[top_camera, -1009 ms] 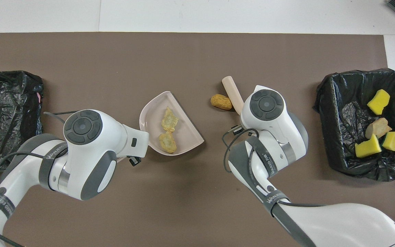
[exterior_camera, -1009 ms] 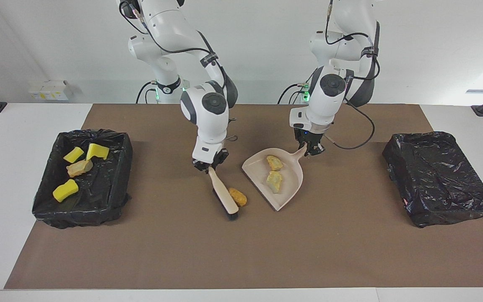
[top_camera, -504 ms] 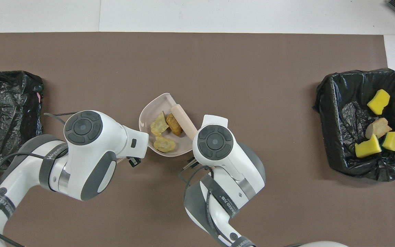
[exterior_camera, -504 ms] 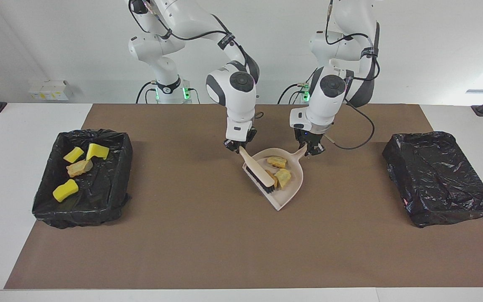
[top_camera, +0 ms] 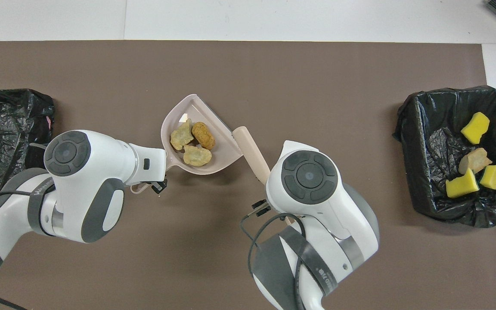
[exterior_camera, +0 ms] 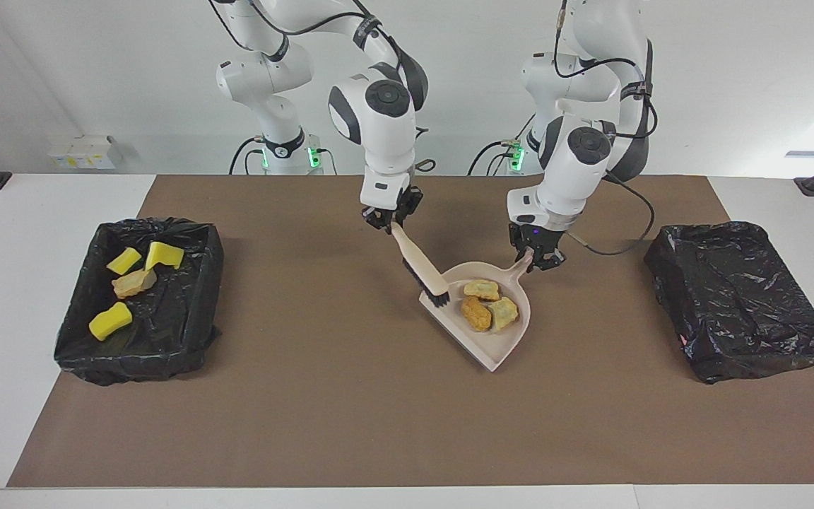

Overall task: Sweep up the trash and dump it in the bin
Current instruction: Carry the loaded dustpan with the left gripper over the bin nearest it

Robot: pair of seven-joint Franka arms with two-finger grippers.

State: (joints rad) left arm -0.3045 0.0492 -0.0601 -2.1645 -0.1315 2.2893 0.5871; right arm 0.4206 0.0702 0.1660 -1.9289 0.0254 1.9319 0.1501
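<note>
— Bins?
— One black-lined bin [exterior_camera: 140,300] at the right arm's end holds four scraps [exterior_camera: 132,282]; a second bin [exterior_camera: 739,300] sits at the left arm's end.
— Dustpan?
— Dustpan [exterior_camera: 486,346] mid-table, three nuggets [exterior_camera: 488,305] in it; left gripper [exterior_camera: 535,259] clenched on its handle.
— Brush?
— Right gripper [exterior_camera: 391,219] grasps the brush [exterior_camera: 420,267], bristles at the dustpan's rim.

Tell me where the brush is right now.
The brush hangs from the right tool mid-table, its bristles at the open edge of the dustpan, which the left tool holds.
</note>
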